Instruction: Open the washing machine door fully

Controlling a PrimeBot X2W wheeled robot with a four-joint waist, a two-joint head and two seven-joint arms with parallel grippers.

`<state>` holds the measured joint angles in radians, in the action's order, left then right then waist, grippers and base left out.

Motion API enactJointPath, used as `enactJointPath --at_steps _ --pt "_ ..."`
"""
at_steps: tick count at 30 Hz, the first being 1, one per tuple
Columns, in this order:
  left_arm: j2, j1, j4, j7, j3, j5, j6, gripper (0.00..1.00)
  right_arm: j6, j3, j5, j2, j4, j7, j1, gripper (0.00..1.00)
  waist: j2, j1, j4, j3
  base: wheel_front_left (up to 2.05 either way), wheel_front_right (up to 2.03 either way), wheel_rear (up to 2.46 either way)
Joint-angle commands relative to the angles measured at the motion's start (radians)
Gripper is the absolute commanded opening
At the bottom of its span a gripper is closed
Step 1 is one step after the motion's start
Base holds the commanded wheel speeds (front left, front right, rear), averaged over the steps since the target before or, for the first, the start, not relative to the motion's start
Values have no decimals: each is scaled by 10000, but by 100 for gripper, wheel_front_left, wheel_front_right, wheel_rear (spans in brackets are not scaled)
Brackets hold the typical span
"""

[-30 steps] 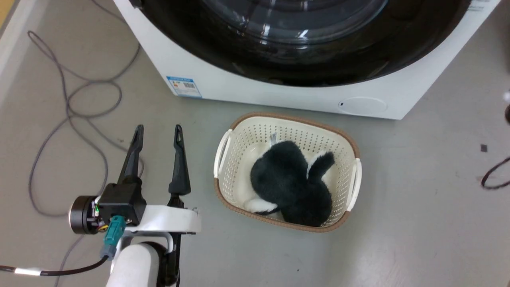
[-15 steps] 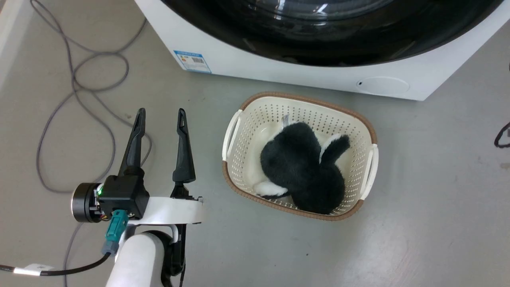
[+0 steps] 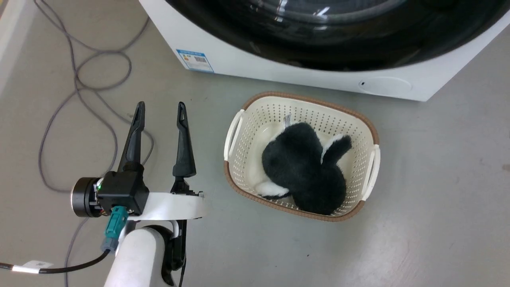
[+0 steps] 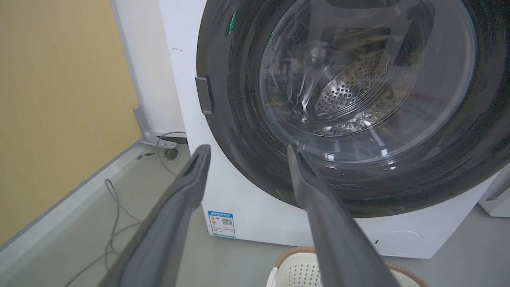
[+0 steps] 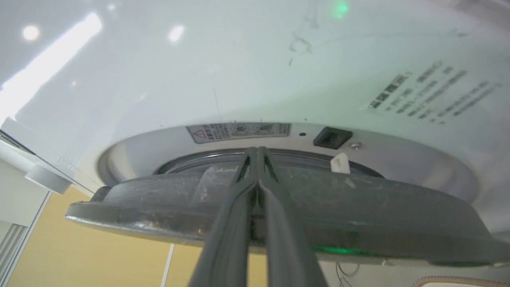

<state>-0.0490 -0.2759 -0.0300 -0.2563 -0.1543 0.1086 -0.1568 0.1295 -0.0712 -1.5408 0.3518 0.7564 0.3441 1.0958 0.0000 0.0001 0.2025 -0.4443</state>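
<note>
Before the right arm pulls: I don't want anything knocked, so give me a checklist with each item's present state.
1. Door unlatched: ok, a gap shows between it and the machine.
2. Right pincer placed: ok, shut, fingers laid across the door's rim.
3. Left pincer out of the way: ok, open, over the floor, apart from the machine.
4. Basket clear of the swing: cannot tell; it stands on the floor just before the machine.
5. Door fully open: not ok, only ajar.
</note>
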Motion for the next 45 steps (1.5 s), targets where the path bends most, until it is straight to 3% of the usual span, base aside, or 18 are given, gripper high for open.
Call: enactJointPath --at_steps 1,16,29,45 --pt "-12 -23 27 -55 11 -18 -48 100 12 255 -67 -260 -161 339 -296 0 0 -1 -51 98 0 0 0" --pt "-12 266 207 -55 169 -238 132 100 12 1049 -10 -394 -1065 1647 -1953 0 0 -1 -420 856 0 0 0" --pt "-12 927 338 -55 374 -410 237 100 12 1821 -408 -959 -3101 2981 -4407 0 0 -1 -762 1808 0 0 0" --pt "-12 1414 436 -55 378 -494 324 100 12 2741 -675 -1910 -4657 3790 -6812 0 0 -1 -731 2598 0 0 0"
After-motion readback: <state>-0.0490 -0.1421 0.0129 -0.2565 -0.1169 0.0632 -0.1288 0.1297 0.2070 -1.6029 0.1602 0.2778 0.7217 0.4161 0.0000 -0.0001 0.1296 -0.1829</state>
